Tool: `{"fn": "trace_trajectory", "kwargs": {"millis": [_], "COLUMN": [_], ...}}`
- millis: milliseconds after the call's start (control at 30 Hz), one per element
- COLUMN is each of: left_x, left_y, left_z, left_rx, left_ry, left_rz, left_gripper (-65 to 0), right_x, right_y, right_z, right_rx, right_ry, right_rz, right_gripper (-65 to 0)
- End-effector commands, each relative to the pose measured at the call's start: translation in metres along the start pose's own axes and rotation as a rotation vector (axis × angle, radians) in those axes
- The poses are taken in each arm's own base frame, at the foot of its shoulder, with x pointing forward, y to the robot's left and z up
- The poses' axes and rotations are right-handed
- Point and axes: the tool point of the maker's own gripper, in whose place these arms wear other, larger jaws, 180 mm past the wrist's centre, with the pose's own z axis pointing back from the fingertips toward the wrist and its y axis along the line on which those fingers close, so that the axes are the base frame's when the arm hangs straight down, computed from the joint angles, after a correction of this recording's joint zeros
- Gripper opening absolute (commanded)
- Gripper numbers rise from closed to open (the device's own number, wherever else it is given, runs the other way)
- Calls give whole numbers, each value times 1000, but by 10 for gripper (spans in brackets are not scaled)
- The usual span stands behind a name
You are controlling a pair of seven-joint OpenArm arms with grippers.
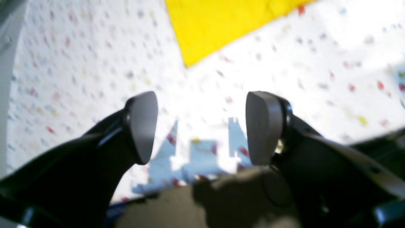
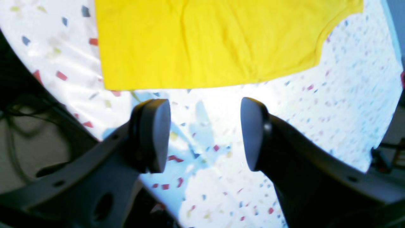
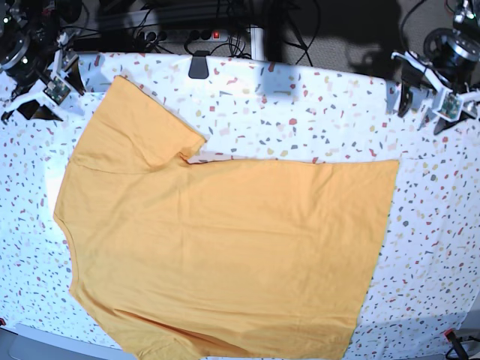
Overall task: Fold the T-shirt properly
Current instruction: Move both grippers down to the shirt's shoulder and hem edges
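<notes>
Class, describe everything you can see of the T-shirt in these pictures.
The T-shirt is plain orange-yellow soft cloth, short-sleeved, with no print. It lies spread flat and unfolded on the speckled tablecloth, one sleeve pointing toward the far left corner in the base view, its hem toward the right. Only the tablecloth touches it; neither gripper does.

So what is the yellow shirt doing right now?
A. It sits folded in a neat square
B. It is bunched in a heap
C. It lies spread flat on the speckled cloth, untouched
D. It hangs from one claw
C: the shirt lies spread out on the tablecloth, one sleeve out flat, with the left gripper and right gripper both open and apart from it.
</notes>
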Motion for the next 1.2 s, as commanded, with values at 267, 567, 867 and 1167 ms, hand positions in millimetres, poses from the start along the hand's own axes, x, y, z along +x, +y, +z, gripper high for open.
{"fn": "trace_trajectory", "kwargs": {"millis": [267,567,867,1167], "left_x": [48,50,50,50], "left_y": [-41,-78,-78,-78], "left_z": [-30,-52,-52,-52], "left_rx": [-134,-161,-161,-161], "left_ry": [-132,-87,-87,-88], "left_rz": [-94,-330,-328,-327], "left_gripper": [-227,-228,-229,-229], "right_x": [17,31,9,-10], "right_y": [15,65,65,61], "right_z": [-9,-33,-65,-83], "right_rx": [38,138,82,110], "right_ry": [-46,-43,27,50], "right_rz": [127,321,258,226], "right_gripper": [-296,-296,-296,-296]}}
